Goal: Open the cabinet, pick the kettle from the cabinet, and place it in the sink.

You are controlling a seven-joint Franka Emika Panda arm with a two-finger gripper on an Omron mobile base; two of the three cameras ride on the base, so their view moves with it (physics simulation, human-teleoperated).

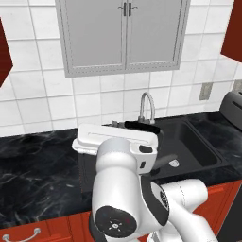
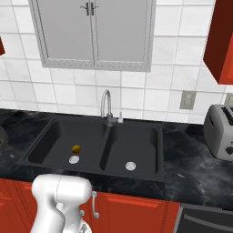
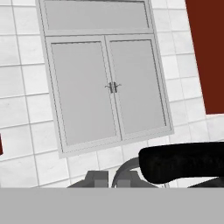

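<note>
From the hand camera I see the red cabinet [image 3: 205,52] at about two o'clock, its long axis vertical, while the grey double-door cabinet [image 3: 107,87] sits dead ahead at twelve; I judge the hand must swing right. The fingertips show at the bottom, so I can tell the hand is slightly open. The kettle is presumably behind that red door. The sink [image 2: 136,150] lies below, with a small yellow item [image 2: 76,149] in its left basin.
</note>
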